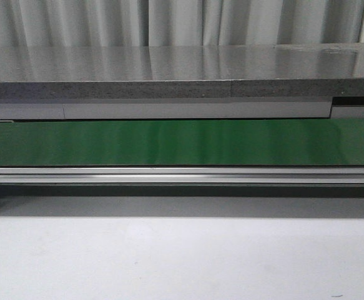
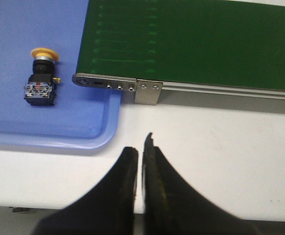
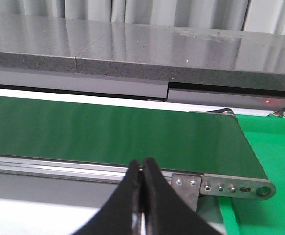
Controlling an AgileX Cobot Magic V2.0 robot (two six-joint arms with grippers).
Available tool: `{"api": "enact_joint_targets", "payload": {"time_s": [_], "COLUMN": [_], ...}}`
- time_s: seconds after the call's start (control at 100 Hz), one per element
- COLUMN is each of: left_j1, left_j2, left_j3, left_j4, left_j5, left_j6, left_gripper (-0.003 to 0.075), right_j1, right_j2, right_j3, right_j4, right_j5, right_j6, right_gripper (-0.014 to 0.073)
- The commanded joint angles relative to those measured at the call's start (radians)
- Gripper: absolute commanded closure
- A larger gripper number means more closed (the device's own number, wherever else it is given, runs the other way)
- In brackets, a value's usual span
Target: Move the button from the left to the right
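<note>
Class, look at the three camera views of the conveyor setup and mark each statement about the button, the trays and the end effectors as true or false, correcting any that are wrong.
1. The button lies on the blue tray. True.
2. The button sits on the green conveyor belt. False: it is on the tray beside the belt's end, and the belt is bare in all three views.
3. The left end effector grips the button. False: its fingers are closed on nothing, apart from the button.
4. The right end effector is shut with nothing between its fingers. True.
5. The button's cap is yellow-orange on a black body. True.
6. A red surface lies beyond the belt's right end. False: that surface is green.
</note>
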Motion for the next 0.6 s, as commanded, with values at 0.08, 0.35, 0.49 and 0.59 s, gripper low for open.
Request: {"api": "enact_joint_targets", "payload": {"time_s": [0.08,0.35,0.49,0.59], "left_j1": [-0.008,-0.008,-0.008,-0.008], "left_j2": [0.011,0.011,0.011,0.011], "left_j3": [-0.035,-0.035,-0.035,-0.035], "left_j4": [0.006,0.011,0.011,0.011], "left_j5": [-0.048,-0.029,-0.023,-0.029], "left_j6": [-0.009,0.042,0.063,0.063], "left_gripper": [0.0715,0.0606,0.0279,0.0089], "right_j1": [0.002,0.002,0.002,0.002], "right_j2": [-0.018,-0.018,-0.018,-0.018], "right_j3": [0.001,0.001,0.001,0.001], "right_j4": [0.000,0.000,0.000,0.000], "right_j5": [-0.075,-0.075,-0.075,-0.075], "right_j6": [-0.001,-0.001,-0.001,-0.001], "right_gripper": [0.0662,0.0662,0.0662,0.0662]}}
